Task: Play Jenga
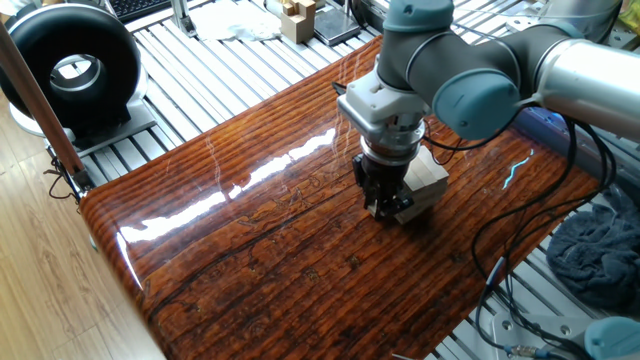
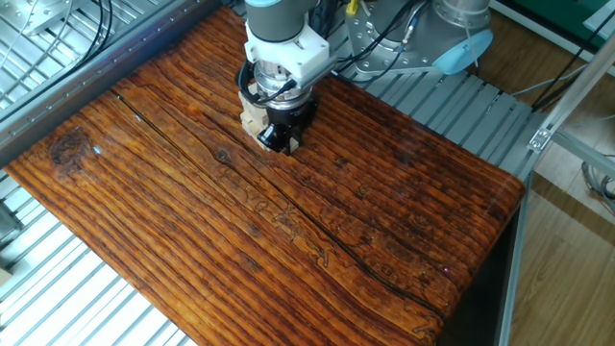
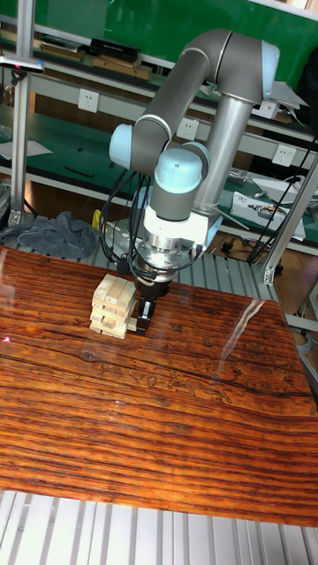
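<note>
The Jenga tower of pale wooden blocks stands on the glossy brown table; the arm partly covers the Jenga tower in one fixed view, and only a corner of the Jenga tower shows in the other. My gripper points straight down against the tower's low layers, on its right in the tall view. Its dark fingers stand close together, shut on the end of a low block that sticks out a little. The gripper hides the grip itself, as does the gripper from the other side.
A black ring-shaped device stands beyond the table's left corner. Small boxes and paper lie on the slatted frame behind. Cables and a grey cloth hang at the right. A green panel and shelves back the tall view.
</note>
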`<state>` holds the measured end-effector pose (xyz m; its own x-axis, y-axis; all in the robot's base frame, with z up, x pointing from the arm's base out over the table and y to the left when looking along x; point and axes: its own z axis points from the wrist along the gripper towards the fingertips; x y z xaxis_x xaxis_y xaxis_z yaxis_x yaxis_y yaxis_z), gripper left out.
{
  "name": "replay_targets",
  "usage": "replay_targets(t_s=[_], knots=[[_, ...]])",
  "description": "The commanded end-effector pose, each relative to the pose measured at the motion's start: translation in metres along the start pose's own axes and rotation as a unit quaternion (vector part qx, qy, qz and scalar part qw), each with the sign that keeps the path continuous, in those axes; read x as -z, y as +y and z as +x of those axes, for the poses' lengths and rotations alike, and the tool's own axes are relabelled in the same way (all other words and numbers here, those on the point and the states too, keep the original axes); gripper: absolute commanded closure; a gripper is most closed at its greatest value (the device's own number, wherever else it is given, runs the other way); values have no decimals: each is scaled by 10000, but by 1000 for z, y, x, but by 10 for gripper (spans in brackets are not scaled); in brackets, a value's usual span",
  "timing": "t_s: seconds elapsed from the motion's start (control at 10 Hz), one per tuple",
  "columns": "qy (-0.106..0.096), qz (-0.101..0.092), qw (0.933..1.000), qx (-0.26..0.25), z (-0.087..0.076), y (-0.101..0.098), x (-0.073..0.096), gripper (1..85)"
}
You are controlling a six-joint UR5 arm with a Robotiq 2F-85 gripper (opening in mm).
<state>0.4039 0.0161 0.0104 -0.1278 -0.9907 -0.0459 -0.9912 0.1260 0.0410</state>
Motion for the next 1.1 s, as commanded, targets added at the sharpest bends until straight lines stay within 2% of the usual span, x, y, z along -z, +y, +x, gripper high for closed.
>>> replay_targets(t_s=[0.0,1.0], knots=[[-43,10,10000,-67,-4,-1,1,560],[-33,50,10000,-75,-7,-3,0,560]])
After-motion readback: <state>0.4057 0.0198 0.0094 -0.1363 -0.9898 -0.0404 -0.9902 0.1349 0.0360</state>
